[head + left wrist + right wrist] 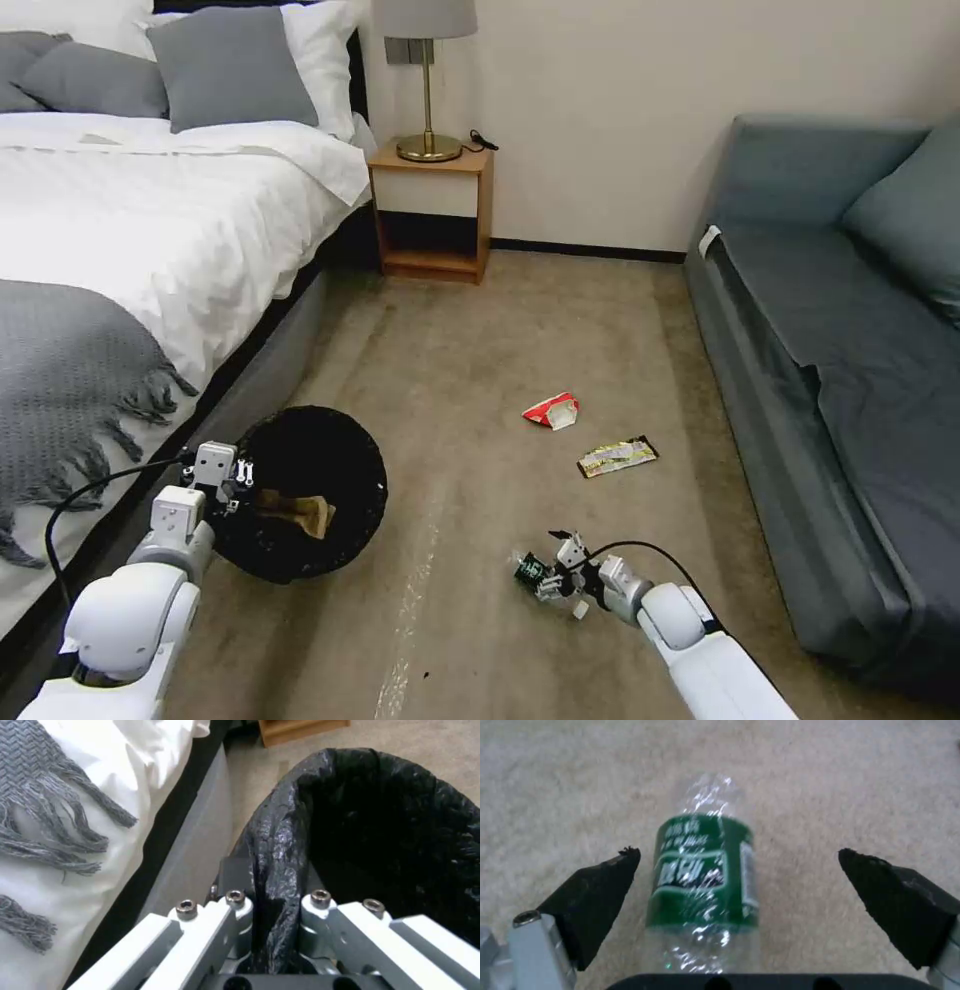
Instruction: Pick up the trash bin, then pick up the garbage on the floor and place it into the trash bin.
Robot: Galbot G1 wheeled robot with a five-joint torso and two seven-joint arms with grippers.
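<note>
Left gripper [243,478] clamped on the trash bin [345,450] rim, right gripper [545,578] spread wide around the bottle [527,571]

The left gripper pinches the black bag [280,843] folded over the bin's rim, holding the bin tilted beside the bed [150,230], its mouth toward the camera and a crumpled brown paper bag [300,512] lying inside. The right gripper [740,870] sits low over the carpet [480,340], its black fingertips [600,885] set far apart on either side of the clear bottle [705,870] with the green label, neither touching it; the bottle lies on its side on the floor. Farther out toward the sofa [850,380] lie the red-and-white packet [552,410] and, just in front of it, the gold-and-black wrapper [617,456], both on the carpet, well apart from the bin
</note>
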